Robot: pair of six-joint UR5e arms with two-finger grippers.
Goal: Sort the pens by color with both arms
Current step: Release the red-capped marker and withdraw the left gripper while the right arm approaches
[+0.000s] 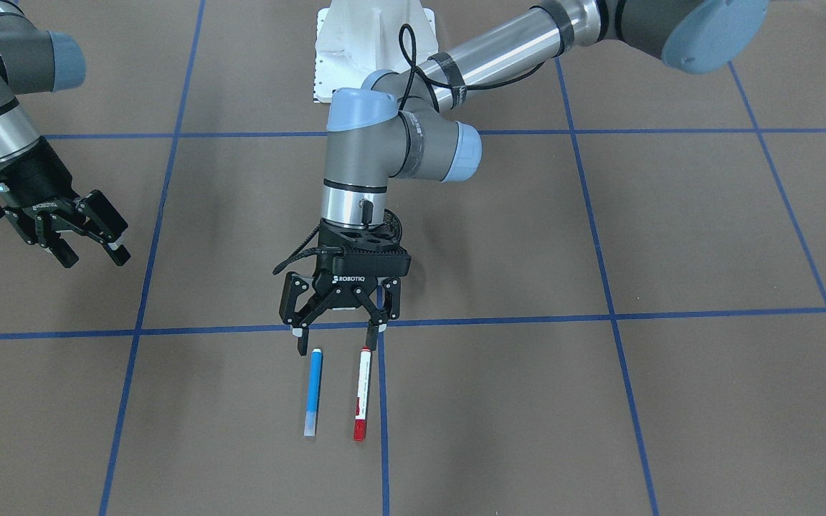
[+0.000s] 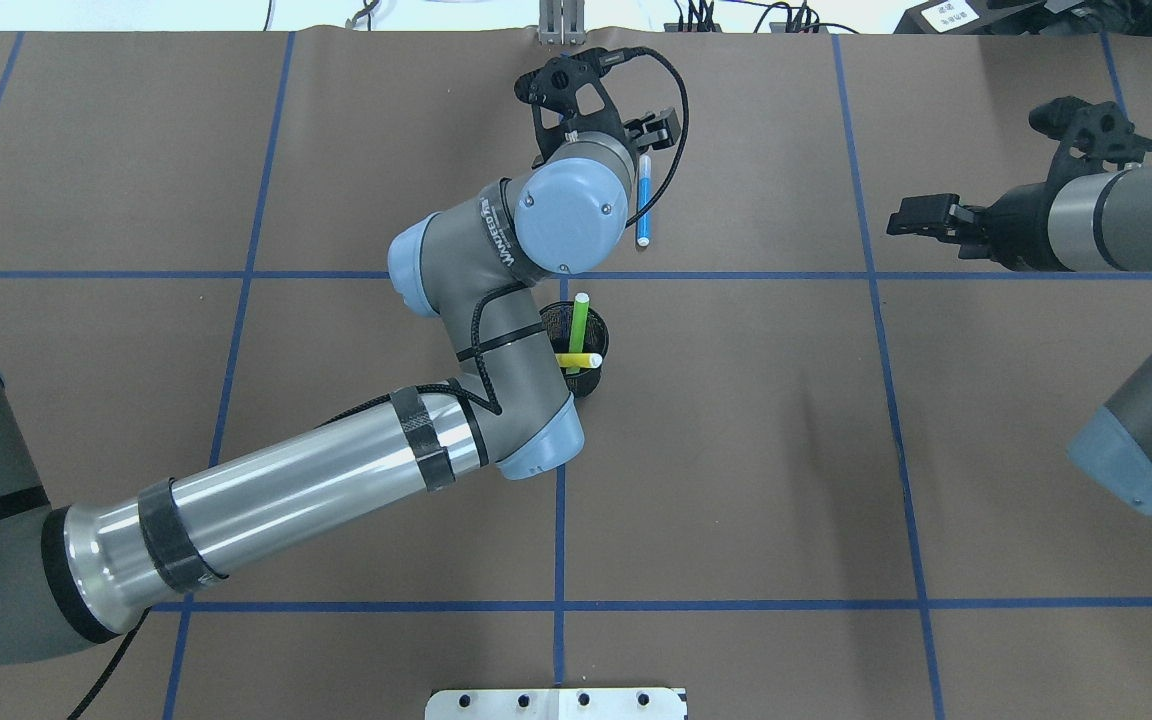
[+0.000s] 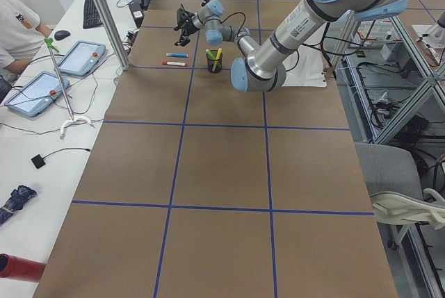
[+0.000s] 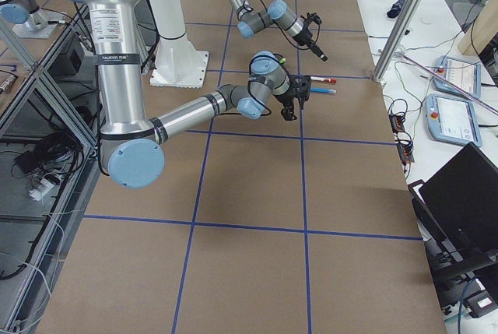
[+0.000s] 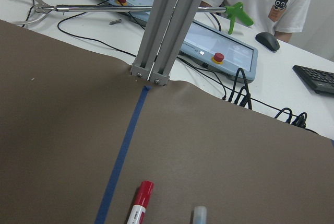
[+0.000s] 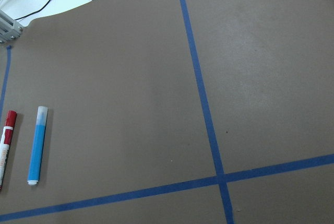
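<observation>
A blue pen (image 1: 314, 390) and a white pen with red ends (image 1: 362, 394) lie side by side on the brown table. My left gripper (image 1: 334, 342) hovers just behind their near ends, open and empty, one fingertip (image 1: 369, 337) close to the red pen's end. The left wrist view shows the red pen's tip (image 5: 141, 197) and the blue pen's tip (image 5: 200, 214). A light green pen (image 2: 579, 320) and a yellow pen (image 2: 577, 359) stand in a black mesh cup (image 2: 598, 338). My right gripper (image 1: 90, 252) is open and empty, far off to the side. Its wrist view shows the blue pen (image 6: 37, 145) and the red pen (image 6: 6, 139).
The left arm's wrist hides part of the cup and, from overhead, the red pen. An aluminium post (image 5: 162, 25) stands at the table edge past the pens, with tablets and a seated person behind it. Blue tape lines (image 1: 383, 423) grid the table.
</observation>
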